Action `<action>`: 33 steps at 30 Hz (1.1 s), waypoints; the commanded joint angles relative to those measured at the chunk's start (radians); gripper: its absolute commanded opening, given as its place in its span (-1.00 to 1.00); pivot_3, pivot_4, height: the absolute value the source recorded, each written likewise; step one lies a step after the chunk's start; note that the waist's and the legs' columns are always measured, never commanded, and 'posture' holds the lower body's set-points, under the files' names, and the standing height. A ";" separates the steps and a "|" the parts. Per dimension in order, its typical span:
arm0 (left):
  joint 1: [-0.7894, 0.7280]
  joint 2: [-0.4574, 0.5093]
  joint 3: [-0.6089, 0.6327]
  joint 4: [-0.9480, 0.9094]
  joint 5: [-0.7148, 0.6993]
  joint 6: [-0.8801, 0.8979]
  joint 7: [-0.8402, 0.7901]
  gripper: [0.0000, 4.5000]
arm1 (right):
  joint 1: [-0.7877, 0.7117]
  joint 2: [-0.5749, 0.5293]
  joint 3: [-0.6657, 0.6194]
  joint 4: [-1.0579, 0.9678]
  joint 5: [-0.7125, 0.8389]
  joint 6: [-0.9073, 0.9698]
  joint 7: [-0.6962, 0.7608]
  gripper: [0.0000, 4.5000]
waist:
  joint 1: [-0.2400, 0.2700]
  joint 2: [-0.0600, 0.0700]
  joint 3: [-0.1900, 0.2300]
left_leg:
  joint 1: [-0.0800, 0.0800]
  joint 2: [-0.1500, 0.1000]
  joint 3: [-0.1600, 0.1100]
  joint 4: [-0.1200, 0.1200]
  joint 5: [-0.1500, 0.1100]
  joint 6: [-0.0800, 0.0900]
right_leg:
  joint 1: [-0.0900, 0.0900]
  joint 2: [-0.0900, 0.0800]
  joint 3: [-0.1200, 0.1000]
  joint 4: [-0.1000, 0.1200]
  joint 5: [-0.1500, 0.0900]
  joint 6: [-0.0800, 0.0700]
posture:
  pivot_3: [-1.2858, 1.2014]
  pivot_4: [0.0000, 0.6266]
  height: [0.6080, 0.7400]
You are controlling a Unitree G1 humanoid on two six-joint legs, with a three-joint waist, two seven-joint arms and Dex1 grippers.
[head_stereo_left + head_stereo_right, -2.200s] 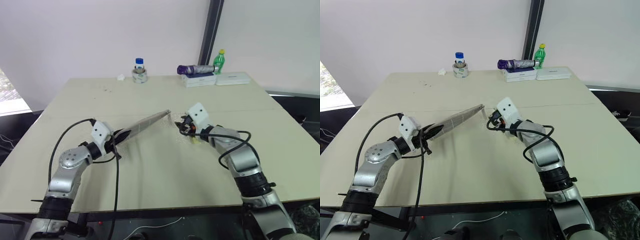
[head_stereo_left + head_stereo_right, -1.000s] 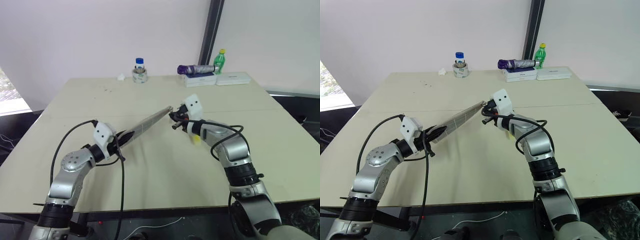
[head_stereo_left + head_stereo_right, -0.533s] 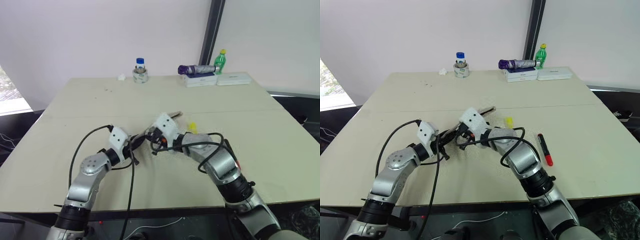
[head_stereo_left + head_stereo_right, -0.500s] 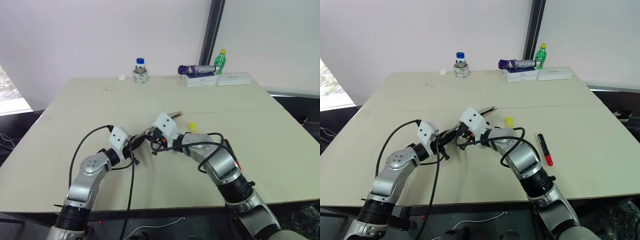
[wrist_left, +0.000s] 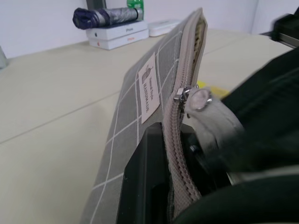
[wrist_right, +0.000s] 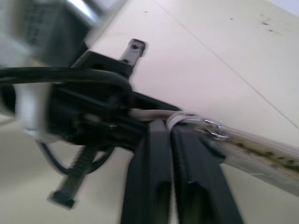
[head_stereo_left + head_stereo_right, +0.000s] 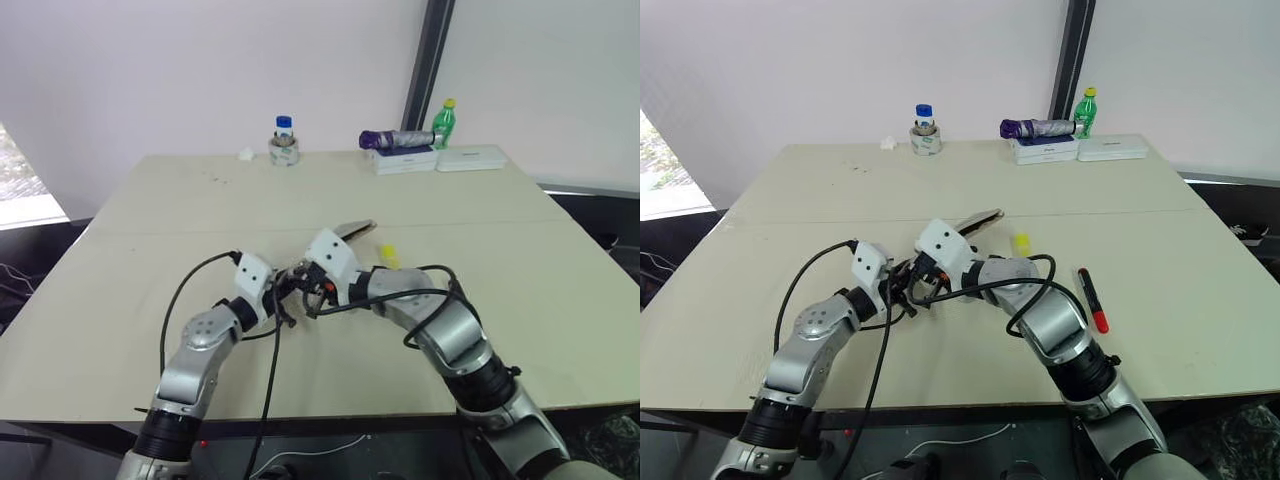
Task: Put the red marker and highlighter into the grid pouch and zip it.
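The right gripper [image 6: 170,135] has run back along the grid pouch [image 5: 140,121] to the left gripper [image 7: 902,290], which stays clamped on its near end. The right fingers look nearly together on the zip pull [image 5: 202,103] (apparently the pouch is now unzipped). Red marker [image 7: 1089,298] and highlighter [image 7: 1020,243] lie on the surface [image 7: 1200,260] beyond the right gripper, not yet inside.

Pale beige table [image 7: 790,190], seam running across. Resting on it: red marker [image 7: 1091,298] toward right edge; highlighter [image 7: 1020,243] near centre; jar with blue cap [image 7: 925,130], small white scrap [image 7: 887,143], white boxes [image 7: 1076,149], green bottle [image 7: 1085,110] along far edge.
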 commanded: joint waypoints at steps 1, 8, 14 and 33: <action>-0.031 0.003 0.011 -0.024 0.004 -0.013 0.016 -1.00 | 0.020 -0.061 -0.065 -0.093 0.029 0.030 0.016 -0.18 | 0.004 0.000 0.000 | 0.000 0.000 0.000 0.000 0.000 0.000 | 0.000 0.000 0.000 0.000 0.000 0.000 | 0.03 -0.52 0.94; -0.049 0.052 0.022 0.003 0.032 -0.028 0.017 -1.00 | 0.064 -0.172 -0.258 -0.044 -0.011 0.148 -0.116 0.50 | 0.019 0.000 0.000 | 0.000 -0.001 0.000 0.000 0.000 0.000 | 0.000 0.000 0.000 -0.001 0.000 0.000 | 0.03 -0.52 0.94; -0.054 0.064 -0.003 0.018 0.074 -0.061 0.020 -1.00 | 0.116 -0.150 -0.359 0.116 -0.059 0.141 -0.256 0.50 | 0.019 0.000 0.000 | 0.000 -0.001 0.001 0.000 0.000 0.000 | 0.000 0.000 0.000 -0.001 0.000 0.000 | 0.03 -0.52 0.94; -0.060 0.021 -0.029 0.079 0.133 -0.110 0.052 -1.00 | 0.143 -0.120 -0.389 0.209 -0.049 0.068 -0.318 -0.63 | 0.017 0.000 0.000 | 0.000 -0.001 0.001 -0.001 0.000 0.000 | 0.000 0.000 0.000 -0.001 0.000 0.000 | 0.03 -0.52 0.94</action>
